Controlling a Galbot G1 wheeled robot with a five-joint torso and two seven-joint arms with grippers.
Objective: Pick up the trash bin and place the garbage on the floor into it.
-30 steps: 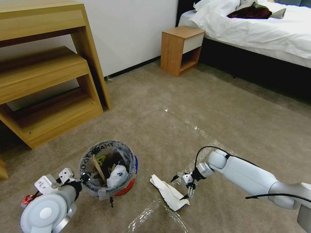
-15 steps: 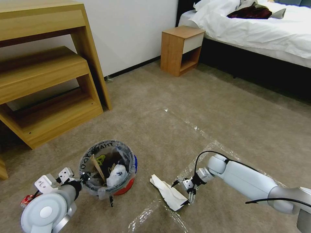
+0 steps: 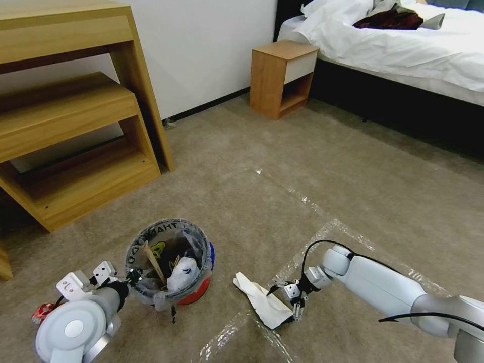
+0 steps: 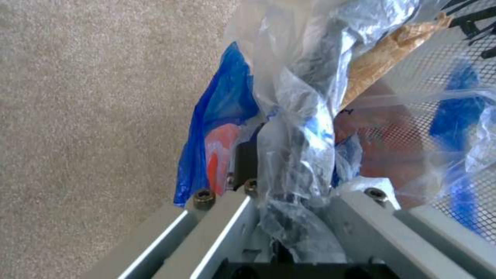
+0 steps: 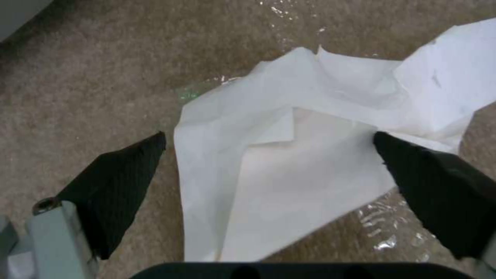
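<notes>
The trash bin (image 3: 197, 291), a red bucket with a blue rim and a clear printed liner, stands on the floor (image 3: 282, 166) at the lower left. It holds a wooden stick (image 3: 152, 260) and a white-blue wad (image 3: 183, 267). My left gripper (image 3: 132, 277) is shut on its near rim and liner, with bunched plastic clamped between the fingers of the left gripper (image 4: 289, 186). A white crumpled paper (image 3: 258, 296) lies to the right of the bin. My right gripper (image 3: 282, 304) is open and low over the paper's near end. The paper (image 5: 289, 186) lies between the black fingertips (image 5: 129, 174).
A small red piece of litter (image 3: 42, 312) lies on the carpet beside my left arm. A wooden shelf unit (image 3: 75, 151) stands at the left, a nightstand (image 3: 282, 75) and a bed (image 3: 403, 50) at the back. Shiny tape lines (image 3: 312, 237) cross the carpet.
My right gripper has dropped lower and moved onto the paper's near end, fingers still apart. The left arm and the bin have hardly moved.
</notes>
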